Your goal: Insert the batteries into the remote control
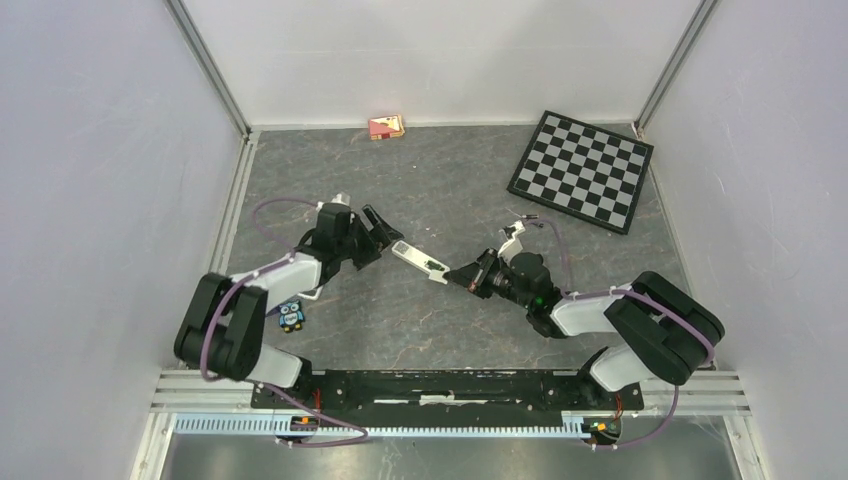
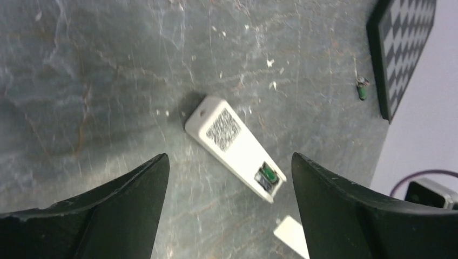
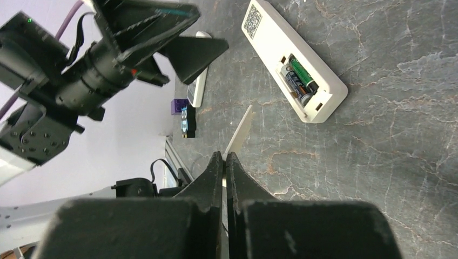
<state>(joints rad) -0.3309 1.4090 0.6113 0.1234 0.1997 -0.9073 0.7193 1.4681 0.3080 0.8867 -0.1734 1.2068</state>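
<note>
The white remote control (image 1: pixel 420 262) lies diagonally mid-table, back side up, with its battery bay uncovered. Two black-and-green batteries (image 3: pixel 300 81) sit side by side in that bay. My left gripper (image 2: pixel 229 156) hovers open over the remote (image 2: pixel 235 145), its fingers spread either side and touching nothing. My right gripper (image 3: pixel 223 156) is shut on a thin white battery cover (image 3: pixel 240 132), seen edge-on, just short of the remote's open end (image 3: pixel 294 56). A small green cylinder (image 2: pixel 362 89), seemingly a loose battery, lies by the checkerboard.
A checkerboard (image 1: pixel 582 170) lies at the back right and a small red box (image 1: pixel 386 127) by the back wall. An owl figure (image 1: pixel 291 315) stands near the left arm's base, with a purple block (image 3: pixel 180 106) and another white device (image 3: pixel 197 89) close by.
</note>
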